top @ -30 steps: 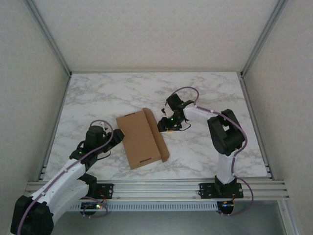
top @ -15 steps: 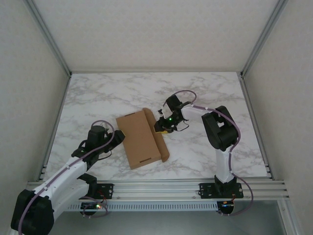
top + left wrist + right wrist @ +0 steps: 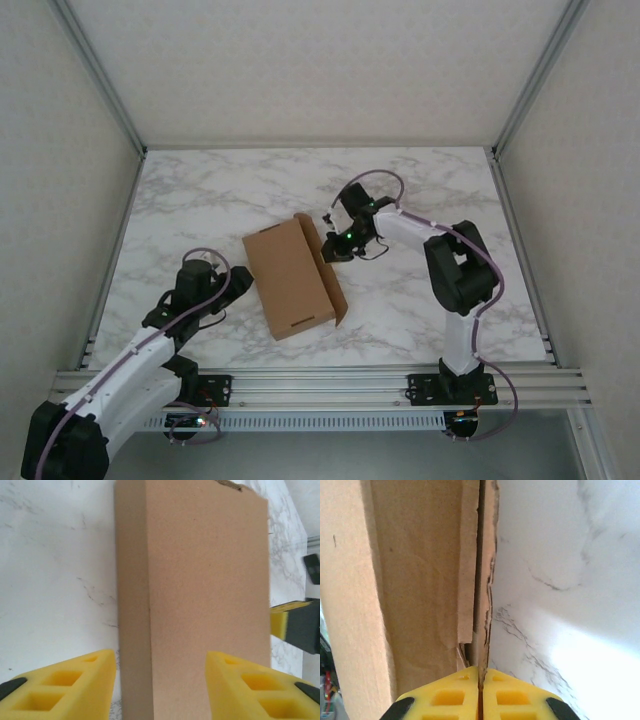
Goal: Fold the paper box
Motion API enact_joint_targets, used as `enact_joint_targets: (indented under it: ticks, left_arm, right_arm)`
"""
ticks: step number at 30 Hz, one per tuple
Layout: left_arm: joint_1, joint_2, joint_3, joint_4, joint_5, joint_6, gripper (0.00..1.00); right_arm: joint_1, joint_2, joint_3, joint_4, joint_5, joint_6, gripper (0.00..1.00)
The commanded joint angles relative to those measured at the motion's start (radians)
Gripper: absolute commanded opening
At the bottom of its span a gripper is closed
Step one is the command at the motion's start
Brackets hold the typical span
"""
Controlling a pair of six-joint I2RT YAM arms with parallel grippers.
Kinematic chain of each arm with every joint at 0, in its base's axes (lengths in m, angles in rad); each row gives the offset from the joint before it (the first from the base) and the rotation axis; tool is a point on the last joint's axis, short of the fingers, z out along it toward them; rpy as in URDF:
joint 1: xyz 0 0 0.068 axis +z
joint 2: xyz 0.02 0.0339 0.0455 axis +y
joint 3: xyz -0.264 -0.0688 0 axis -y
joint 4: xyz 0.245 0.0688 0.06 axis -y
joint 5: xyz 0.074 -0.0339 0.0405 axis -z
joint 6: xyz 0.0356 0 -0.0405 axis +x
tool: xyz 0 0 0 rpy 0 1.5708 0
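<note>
From above, I see the plain brown cardboard paper box (image 3: 288, 285) lying mid-way across the white marbled table (image 3: 430, 180), its right flap raised. The left gripper (image 3: 228, 284) sits just beside the box's left edge, and the right gripper (image 3: 330, 250) is at the flap's outer edge.

On the left wrist, the yellow fingers (image 3: 65, 685) stand apart, with the box ahead of them.

On the right wrist, the pads (image 3: 455, 695) are pressed together on the flap's ragged edge.

Since a second ago the box has turned slightly.

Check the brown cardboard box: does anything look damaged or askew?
The plain brown cardboard box lies turned askew on the marble table, and its flap edge looks ragged and frayed just ahead of the right gripper, jaws closed.
</note>
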Motion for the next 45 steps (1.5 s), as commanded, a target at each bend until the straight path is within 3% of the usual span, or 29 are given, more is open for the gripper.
enact_joint_targets:
  ticks: [1,5,8,12,16,26,31,37,45]
  left_arm:
    - [-0.009,-0.027,0.073,-0.075,-0.057,0.045,0.53]
    - [-0.011,-0.038,0.141,-0.126,-0.104,0.11,0.57]
    - [-0.011,-0.032,0.156,-0.123,-0.123,0.114,0.59]
    - [-0.017,0.005,0.08,0.029,-0.003,0.014,0.53]
    - [-0.081,0.095,0.06,0.146,0.042,-0.008,0.46]
    - [-0.231,0.253,0.111,0.279,0.053,-0.007,0.46]
    - [-0.254,0.326,0.148,0.268,0.043,0.018,0.46]
    - [-0.256,0.266,0.12,0.227,0.01,0.028,0.45]
    - [-0.256,0.11,0.054,0.121,-0.038,0.004,0.45]
  right_arm:
    - [0.017,-0.083,0.114,-0.166,0.161,-0.136,0.08]
    - [0.048,-0.099,0.234,-0.296,0.295,-0.248,0.09]
    - [0.05,-0.11,0.271,-0.321,0.322,-0.266,0.09]
    - [0.075,-0.096,0.321,-0.361,0.312,-0.276,0.11]
    - [0.098,-0.077,0.369,-0.401,0.261,-0.26,0.12]
    - [0.152,-0.066,0.421,-0.425,0.178,-0.228,0.13]
    - [0.15,-0.073,0.392,-0.399,0.168,-0.22,0.18]
    - [0.142,-0.052,0.343,-0.325,-0.03,-0.163,0.18]
    - [0.17,-0.062,0.305,-0.254,-0.1,-0.107,0.16]
